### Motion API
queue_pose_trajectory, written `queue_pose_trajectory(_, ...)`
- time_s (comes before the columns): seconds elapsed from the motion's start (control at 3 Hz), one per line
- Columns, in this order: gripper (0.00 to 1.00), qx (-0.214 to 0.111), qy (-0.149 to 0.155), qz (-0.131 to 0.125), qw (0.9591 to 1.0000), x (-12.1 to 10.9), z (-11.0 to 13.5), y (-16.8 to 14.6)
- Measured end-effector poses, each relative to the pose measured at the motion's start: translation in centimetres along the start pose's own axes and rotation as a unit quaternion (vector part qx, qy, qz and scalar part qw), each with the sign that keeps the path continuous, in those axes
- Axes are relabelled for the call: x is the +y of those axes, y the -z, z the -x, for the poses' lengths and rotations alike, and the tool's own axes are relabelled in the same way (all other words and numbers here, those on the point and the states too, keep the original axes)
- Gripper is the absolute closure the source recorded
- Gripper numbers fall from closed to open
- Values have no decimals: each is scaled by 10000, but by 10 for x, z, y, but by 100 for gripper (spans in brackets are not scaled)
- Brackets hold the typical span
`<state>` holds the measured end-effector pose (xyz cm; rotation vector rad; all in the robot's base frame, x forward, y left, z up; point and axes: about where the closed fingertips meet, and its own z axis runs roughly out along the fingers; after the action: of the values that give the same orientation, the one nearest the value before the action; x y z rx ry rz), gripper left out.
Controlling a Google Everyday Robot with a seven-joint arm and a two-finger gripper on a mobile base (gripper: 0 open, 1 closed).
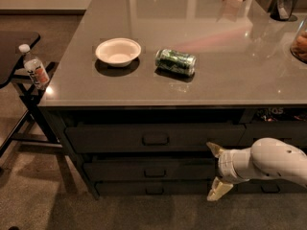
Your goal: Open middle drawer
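Camera view looks down over a grey counter [201,87] with three wide drawers stacked below it. The gripper [211,171] sits low on the right, in front of the drawer fronts. Its two pale fingers [219,189] are spread wide, one above the other, and nothing is between them. The middle drawer [120,170] is right there, second in the stack. Its front sits between the taller one above and the slim one below, and none of its inside shows. Its small loop handle [154,173] is to the left of the gripper, apart from it. Up top, a white bowl [118,51] stands just beside a green can [175,62] lying on its side. Off the left edge, a water bottle [34,67] stands on a black stand [29,92].
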<state>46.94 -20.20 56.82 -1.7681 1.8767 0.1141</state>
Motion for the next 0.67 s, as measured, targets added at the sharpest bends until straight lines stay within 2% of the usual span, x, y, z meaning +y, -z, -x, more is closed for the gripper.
queue_pose_trajectory(0.33, 0, -1, 1, 0, 10000, 0, 0, 0)
queue_pose_trajectory(0.67, 0, -80, 27, 165, 9998, 9, 1, -21)
